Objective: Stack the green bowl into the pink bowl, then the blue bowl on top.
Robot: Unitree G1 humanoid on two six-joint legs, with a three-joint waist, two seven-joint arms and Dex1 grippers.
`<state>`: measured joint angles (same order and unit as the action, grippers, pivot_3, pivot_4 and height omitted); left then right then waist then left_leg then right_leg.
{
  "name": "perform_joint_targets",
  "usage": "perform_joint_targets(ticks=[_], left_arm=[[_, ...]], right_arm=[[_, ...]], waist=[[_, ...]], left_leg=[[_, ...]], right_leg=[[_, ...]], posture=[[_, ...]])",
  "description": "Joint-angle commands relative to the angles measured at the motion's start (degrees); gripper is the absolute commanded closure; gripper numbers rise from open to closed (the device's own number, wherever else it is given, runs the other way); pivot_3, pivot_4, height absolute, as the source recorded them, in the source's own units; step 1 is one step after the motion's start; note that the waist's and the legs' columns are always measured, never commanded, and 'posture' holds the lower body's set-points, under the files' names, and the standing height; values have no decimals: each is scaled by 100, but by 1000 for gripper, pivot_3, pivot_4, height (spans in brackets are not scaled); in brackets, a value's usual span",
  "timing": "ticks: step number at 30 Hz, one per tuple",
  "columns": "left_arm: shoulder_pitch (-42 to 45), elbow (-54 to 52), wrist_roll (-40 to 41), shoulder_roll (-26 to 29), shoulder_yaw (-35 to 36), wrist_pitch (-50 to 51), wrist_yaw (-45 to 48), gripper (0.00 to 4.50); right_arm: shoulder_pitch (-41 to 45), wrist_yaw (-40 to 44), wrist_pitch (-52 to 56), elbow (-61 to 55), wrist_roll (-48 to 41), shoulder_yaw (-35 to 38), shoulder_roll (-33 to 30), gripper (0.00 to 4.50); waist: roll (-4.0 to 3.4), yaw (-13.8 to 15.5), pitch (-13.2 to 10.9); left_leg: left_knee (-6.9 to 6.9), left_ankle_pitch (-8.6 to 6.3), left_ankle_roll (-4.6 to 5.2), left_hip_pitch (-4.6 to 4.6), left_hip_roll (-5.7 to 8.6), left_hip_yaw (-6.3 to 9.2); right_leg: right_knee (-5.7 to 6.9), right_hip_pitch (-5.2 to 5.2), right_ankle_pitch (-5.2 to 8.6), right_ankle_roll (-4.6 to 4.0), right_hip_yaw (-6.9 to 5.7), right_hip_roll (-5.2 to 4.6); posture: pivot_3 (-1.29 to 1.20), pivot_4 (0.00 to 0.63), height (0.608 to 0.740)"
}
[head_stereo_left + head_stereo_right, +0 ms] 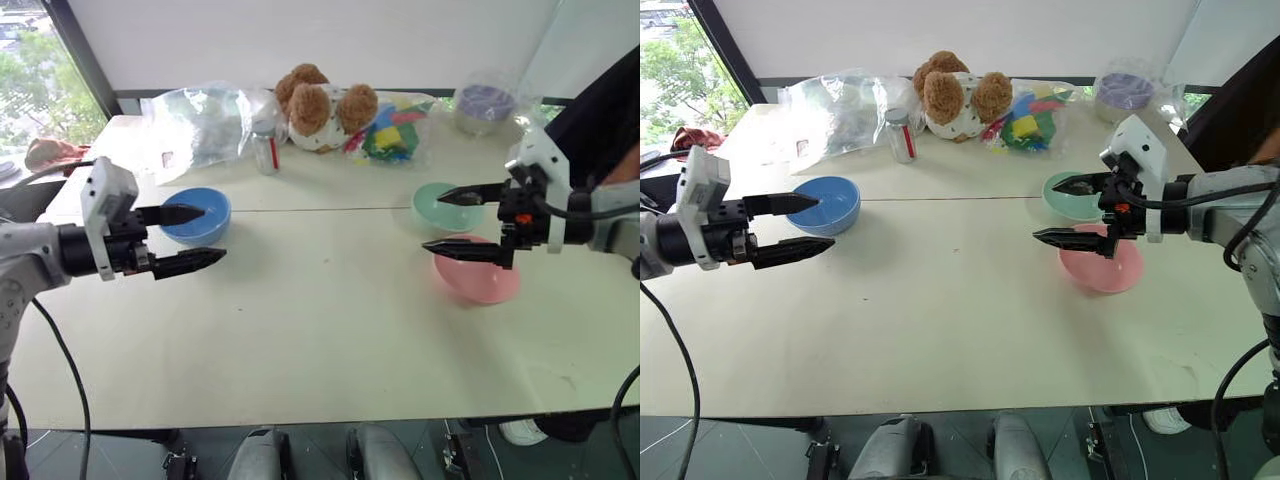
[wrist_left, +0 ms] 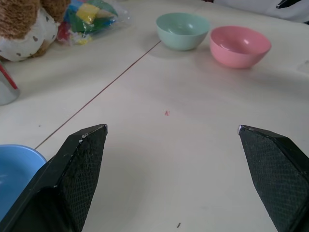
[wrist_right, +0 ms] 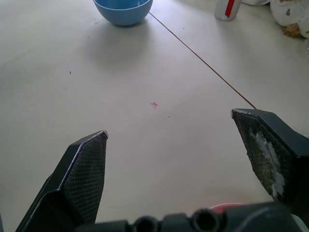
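Both grippers hang wide open and empty: the right gripper (image 1: 1070, 212) above the green bowl (image 1: 1072, 198) and pink bowl (image 1: 1102, 268) (nearly touching), the left gripper (image 1: 190, 238) by the blue bowl (image 1: 197, 216). Pinching the smooth green rim could knock its neighbour or let the bowl slip

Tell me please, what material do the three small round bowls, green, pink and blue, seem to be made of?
The small round mint-green bowl, pastel pink bowl and sky-blue bowl all look like smooth moulded plastic: even solid colour, thin rims, soft semi-gloss highlights. Melamine or glazed ceramic cannot be fully excluded from looks alone.
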<state>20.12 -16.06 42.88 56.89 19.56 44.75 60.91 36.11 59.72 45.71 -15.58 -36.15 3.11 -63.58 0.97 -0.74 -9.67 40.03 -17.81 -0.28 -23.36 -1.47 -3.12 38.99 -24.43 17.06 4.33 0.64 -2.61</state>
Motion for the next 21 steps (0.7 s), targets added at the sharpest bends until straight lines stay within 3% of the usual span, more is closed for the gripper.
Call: perform_joint_targets(ticks=[1, 21], left_arm=[[-29, -193, 125, 73, 252, -42, -33, 0], [70, -162, 178, -126, -1, -211, -181, 0]], right_arm=[[127, 57, -98, -13, 92, 53, 34, 28], [70, -229, 321, -100, 291, 93, -29, 28]], waist=[[0, 3, 0], [0, -3, 0]], left_leg=[[0, 0, 0, 0, 0, 0], [-1, 0, 0, 0, 0, 0]], right_leg=[[0, 0, 0, 0, 0, 0], [-1, 0, 0, 0, 0, -1]], posture=[[0, 150, 740], [0, 150, 740]])
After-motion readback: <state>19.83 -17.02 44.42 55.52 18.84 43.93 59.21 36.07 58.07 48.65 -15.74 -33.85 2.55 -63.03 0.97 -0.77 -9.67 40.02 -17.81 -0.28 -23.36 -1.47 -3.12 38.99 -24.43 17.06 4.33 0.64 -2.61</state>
